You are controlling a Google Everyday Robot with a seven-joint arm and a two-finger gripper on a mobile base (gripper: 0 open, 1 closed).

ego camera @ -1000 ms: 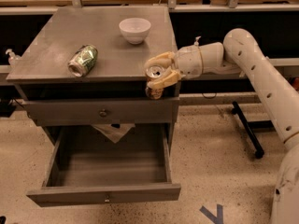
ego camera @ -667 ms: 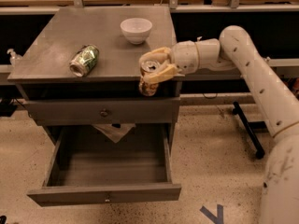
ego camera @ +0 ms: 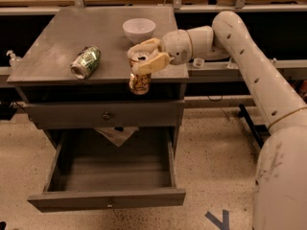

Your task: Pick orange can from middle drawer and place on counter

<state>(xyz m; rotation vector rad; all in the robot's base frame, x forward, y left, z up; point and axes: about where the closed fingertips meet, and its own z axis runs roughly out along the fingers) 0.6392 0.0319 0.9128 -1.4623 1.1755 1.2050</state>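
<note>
My gripper [ego camera: 143,57] is shut on the orange can [ego camera: 139,82], holding it upright by its silver top. The can hangs at the counter's [ego camera: 57,47] front edge, right of centre, its body in front of the edge. The white arm reaches in from the right. Below, the middle drawer [ego camera: 115,166] is pulled open, with a bare grey floor and a tiny knob on its front board.
A green-and-white can [ego camera: 86,62] lies on its side on the counter's left. A white bowl [ego camera: 139,29] stands at the back, just behind my gripper. A closed drawer front with a round knob [ego camera: 106,115] sits under the counter. Light workbenches run behind.
My gripper has carried the orange can leftward and a little up, from off the counter's right front corner to the front edge nearer the middle.
</note>
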